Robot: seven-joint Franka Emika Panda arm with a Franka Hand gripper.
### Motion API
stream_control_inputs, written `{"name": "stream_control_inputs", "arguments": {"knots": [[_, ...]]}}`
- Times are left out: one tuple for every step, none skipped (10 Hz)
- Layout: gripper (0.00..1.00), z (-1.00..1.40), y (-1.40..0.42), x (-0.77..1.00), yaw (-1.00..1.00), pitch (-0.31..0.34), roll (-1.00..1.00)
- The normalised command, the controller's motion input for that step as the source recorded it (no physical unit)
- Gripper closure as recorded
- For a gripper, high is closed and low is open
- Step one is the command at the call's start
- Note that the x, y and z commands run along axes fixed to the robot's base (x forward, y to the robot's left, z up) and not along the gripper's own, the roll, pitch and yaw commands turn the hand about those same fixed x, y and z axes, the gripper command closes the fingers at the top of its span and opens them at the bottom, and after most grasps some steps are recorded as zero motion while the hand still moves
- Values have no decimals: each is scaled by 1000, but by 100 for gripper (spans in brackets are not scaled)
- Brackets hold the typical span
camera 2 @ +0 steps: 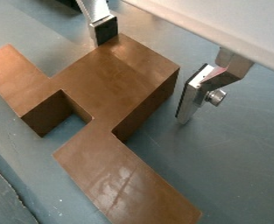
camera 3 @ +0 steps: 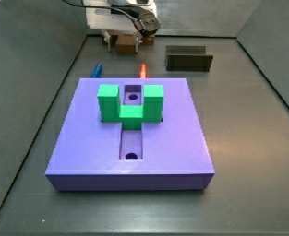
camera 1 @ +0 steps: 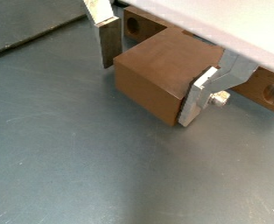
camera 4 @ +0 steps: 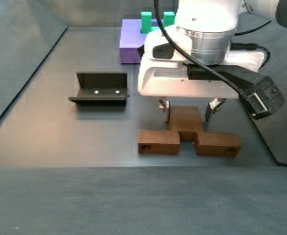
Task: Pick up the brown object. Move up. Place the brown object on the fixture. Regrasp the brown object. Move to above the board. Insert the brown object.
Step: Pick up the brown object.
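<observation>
I see a dark grey floor ringed by dark walls, and the whole job sits ahead of me. The brown object [camera 4: 189,140] lies flat on that floor, well apart from both the fixture [camera 4: 99,88] and the board [camera 3: 132,135], which carries its green block [camera 3: 130,102] near the groove. My gripper [camera 4: 189,109] is low over the piece, its fingers [camera 2: 199,90] spread and straddling the flat middle tab; in both wrist views each pad stands just beside a flank of the tab with a sliver of gap, so I judge the jaws apart and nothing clamped yet. The fixture stands empty in a side view, and the board's groove [camera 3: 133,146] is free past the green block. So I reckon I am at the very first step: closing and lifting remain, then the fixture rest, the regrasp, the carry and the insertion. A thin orange peg [camera 3: 143,69] and a blue one [camera 3: 93,68] lie near the board, untouched.
</observation>
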Motion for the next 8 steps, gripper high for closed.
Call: {"name": "stream_control_inputs", "arguments": {"knots": [[0,-74,0,0,69,0,0],[0,-31,0,0,51,0,0],[0,0,0,0,0,0,0],[100,0,0,0,0,0,0],[100,0,0,0,0,0,0],[100,0,0,0,0,0,0],[100,0,0,0,0,0,0],[100,0,0,0,0,0,0]]}}
